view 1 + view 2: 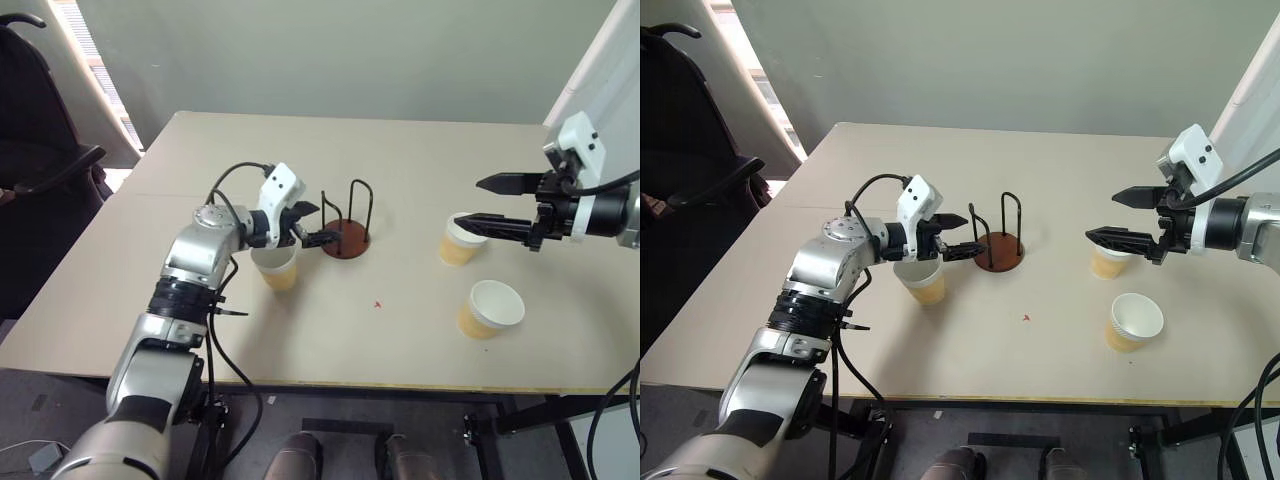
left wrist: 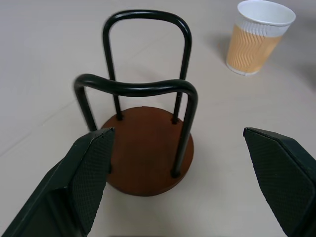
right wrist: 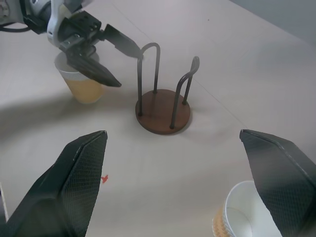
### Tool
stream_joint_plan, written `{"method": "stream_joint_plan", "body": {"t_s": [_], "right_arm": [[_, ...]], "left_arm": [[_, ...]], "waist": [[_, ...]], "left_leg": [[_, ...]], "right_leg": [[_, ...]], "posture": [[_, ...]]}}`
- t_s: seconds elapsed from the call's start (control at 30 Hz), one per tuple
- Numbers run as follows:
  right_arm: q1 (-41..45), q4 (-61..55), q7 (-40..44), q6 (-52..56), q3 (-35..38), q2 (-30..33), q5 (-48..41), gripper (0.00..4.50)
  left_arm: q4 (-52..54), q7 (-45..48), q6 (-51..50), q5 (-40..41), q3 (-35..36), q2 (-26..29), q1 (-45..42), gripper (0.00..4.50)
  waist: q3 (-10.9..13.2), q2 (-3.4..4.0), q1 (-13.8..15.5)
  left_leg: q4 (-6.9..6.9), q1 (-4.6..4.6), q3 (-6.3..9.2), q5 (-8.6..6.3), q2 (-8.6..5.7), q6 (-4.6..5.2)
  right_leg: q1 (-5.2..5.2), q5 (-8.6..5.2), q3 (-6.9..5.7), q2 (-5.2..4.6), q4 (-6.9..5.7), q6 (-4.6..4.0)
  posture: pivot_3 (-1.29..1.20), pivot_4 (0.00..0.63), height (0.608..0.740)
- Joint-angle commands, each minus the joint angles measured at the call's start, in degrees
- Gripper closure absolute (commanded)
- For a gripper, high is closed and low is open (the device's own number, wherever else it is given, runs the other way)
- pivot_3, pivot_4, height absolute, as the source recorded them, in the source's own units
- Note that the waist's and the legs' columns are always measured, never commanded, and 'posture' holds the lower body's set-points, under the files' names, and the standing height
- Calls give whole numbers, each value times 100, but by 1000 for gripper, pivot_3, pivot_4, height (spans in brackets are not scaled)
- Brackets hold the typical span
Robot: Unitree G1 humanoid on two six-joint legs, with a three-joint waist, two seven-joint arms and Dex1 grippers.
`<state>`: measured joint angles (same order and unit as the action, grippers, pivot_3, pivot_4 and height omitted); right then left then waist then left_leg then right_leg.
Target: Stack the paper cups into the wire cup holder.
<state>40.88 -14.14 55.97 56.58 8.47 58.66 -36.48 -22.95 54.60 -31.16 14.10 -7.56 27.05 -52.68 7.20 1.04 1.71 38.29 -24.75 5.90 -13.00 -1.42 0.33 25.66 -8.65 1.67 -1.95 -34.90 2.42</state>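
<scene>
Paper cups (image 1: 491, 308) stand on the table (image 1: 420, 150), none in the wire cup holder (image 1: 346, 238). Both my left end effector (image 1: 312, 224) and right end effector (image 1: 483, 203) are wide open, holding nothing.

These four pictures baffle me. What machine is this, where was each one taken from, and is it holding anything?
It is a humanoid robot with two arms. Two pictures come from cameras in its head, looking down over a table; the other two from a camera on each wrist. The left tool and the right tool both stand open and hold nothing. On the table stand an empty wire cup holder and three paper cups: one under the left tool, one under the right tool, one nearer the front edge.
</scene>
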Motion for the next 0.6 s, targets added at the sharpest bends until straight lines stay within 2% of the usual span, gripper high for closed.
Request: {"method": "stream_joint_plan", "body": {"t_s": [0.03, 0.37, 0.6], "right_arm": [[28, -118, -45, -77, 228, 88, -70, 36], [-70, -154, -103, -136, 238, 27, -103, 36], [-159, -211, -172, -132, 299, 9, -172, 36]], "left_arm": [[-65, 52, 181, -81, 2, -68, -212, 0], [-1009, -160, 795, -545, -105, -623, -583, 0], [-1450, -245, 1118, -672, -25, -781, -785, 0]], "waist": [[0, 0, 1], [0, 0, 14], [0, 0, 16]], "left_leg": [[0, 0, -1, 0, 0, 0], [19, -10, -2, -1, -1, 6], [35, -17, -7, -4, -1, 12]], "right_leg": [[0, 0, 0, 0, 0, 1], [1, 7, 1, -1, 0, 14], [1, 11, 5, -1, 0, 24]], "posture": [[0, 150, 740], [0, 150, 740], [0, 150, 740]]}}
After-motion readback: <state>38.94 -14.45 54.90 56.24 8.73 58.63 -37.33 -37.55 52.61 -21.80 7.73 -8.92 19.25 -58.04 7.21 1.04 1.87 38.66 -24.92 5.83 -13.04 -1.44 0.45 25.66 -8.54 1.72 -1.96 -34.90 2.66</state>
